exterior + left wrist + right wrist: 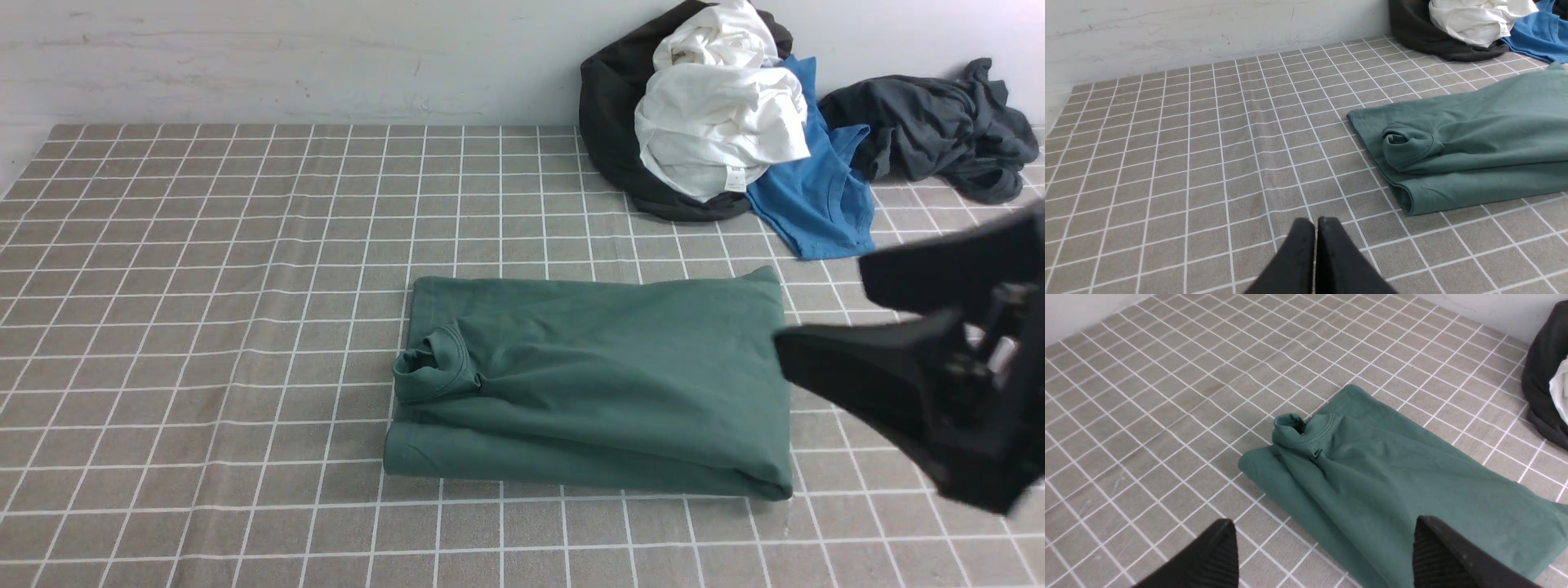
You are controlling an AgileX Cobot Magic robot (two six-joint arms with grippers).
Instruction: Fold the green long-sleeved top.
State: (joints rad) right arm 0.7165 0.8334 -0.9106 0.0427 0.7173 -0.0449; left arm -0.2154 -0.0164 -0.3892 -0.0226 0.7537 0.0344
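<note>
The green long-sleeved top (588, 384) lies folded into a flat rectangle in the middle of the checked tablecloth (204, 286), with its ribbed neck (429, 367) bunched at the left end. It also shows in the left wrist view (1474, 143) and the right wrist view (1392, 477). My right gripper (820, 304) is open and empty, hovering just off the top's right edge. In the right wrist view (1325, 524) its jaws stand wide apart above the fold's near edge. My left gripper (1314, 222) is shut and empty over bare cloth, left of the top. It does not show in the front view.
A pile of clothes lies at the back right against the wall: a black garment (612, 106), a white one (718, 122), the bright blue tee (816, 196) and a dark grey garment (939, 122). The pale wall runs along the table's far edge.
</note>
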